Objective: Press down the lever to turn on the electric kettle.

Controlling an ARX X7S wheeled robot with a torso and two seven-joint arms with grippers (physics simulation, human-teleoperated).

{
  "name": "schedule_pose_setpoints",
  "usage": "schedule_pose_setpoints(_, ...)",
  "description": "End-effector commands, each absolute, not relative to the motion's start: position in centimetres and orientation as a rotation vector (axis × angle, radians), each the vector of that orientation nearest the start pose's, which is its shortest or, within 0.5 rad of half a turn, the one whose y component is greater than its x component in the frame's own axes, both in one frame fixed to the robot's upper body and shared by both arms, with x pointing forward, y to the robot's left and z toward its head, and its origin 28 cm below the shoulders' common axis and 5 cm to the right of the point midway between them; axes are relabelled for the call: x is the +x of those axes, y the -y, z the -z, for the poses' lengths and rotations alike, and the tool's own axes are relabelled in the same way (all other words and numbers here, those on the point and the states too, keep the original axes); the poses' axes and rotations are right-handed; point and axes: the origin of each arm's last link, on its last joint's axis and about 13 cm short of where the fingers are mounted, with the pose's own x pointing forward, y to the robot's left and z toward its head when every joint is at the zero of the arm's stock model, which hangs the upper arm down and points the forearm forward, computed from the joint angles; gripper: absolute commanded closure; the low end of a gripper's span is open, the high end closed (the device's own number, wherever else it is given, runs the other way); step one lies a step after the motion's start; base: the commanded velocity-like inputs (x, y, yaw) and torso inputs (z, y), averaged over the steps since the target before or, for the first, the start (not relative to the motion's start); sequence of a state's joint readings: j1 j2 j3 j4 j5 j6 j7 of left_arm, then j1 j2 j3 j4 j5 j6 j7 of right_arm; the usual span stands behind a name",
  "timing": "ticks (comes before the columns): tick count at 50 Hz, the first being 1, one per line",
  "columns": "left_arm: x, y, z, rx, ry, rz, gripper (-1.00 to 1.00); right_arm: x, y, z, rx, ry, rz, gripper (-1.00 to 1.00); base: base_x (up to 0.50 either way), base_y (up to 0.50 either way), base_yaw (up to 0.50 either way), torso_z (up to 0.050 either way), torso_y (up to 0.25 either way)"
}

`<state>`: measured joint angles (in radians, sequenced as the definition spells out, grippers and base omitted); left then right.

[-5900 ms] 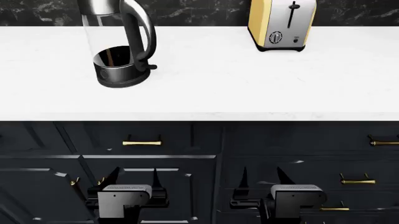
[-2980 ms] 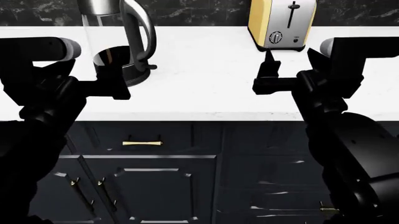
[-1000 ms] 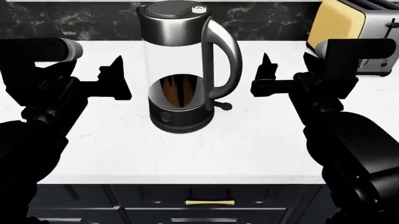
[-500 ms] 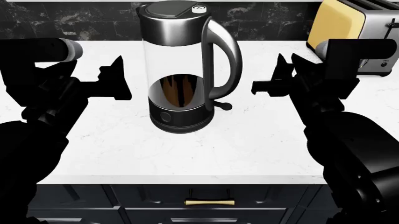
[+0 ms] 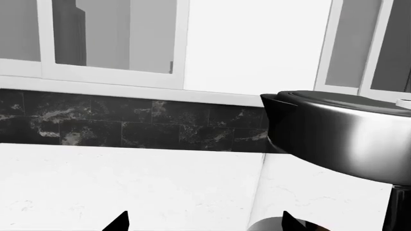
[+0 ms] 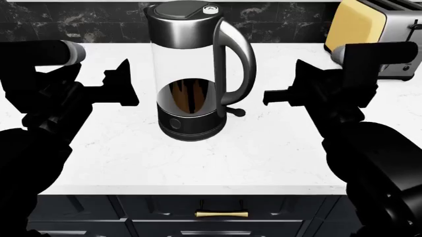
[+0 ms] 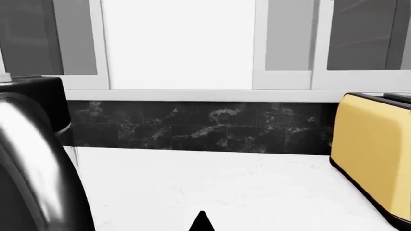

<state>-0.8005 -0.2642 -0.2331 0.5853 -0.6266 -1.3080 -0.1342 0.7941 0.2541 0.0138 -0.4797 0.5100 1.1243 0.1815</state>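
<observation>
The electric kettle (image 6: 188,74) stands on the white counter: glass body, steel lid, steel loop handle, dark base. The lever (image 6: 237,112) is a small dark tab at the handle's foot, on the kettle's right. My left gripper (image 6: 108,79) is open and empty, left of the kettle, at the height of its glass. My right gripper (image 6: 303,69) is shut and empty, right of the handle, apart from it and higher than the lever. The left wrist view shows its spread gripper (image 5: 203,224) and the kettle's lid (image 5: 340,130). The right wrist view shows its closed gripper (image 7: 201,222) and the kettle's handle (image 7: 32,163). The lever is hidden in both wrist views.
A yellow and silver toaster (image 6: 369,29) stands at the back right of the counter (image 6: 264,158); it also shows in the right wrist view (image 7: 376,159). A black marble backsplash (image 6: 79,19) runs behind. Dark drawers with a brass handle (image 6: 221,214) sit below the counter's front edge.
My right gripper's fingers have come together from spread to shut. The left arm and the kettle have not moved.
</observation>
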Motion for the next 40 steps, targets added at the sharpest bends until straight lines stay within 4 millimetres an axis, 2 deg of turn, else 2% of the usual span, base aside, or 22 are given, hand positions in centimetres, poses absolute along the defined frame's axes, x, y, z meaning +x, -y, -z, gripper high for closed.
schedule_pose_setpoints(1,25.9,-25.7,-25.3,-0.108,0.112,0.131,-1.0,27.1,11.9,-23.9,-0.003,0.076,-0.19,1.0,0.0,0.0,0.0,0.0,0.0)
schedule_pose_setpoints(40,26.0,-25.6,-25.2,-0.107,0.108,0.136,-1.0,26.2,11.0,-22.1,-0.055,-0.077,-0.34,1.0,0.0,0.0,0.0,0.0,0.0)
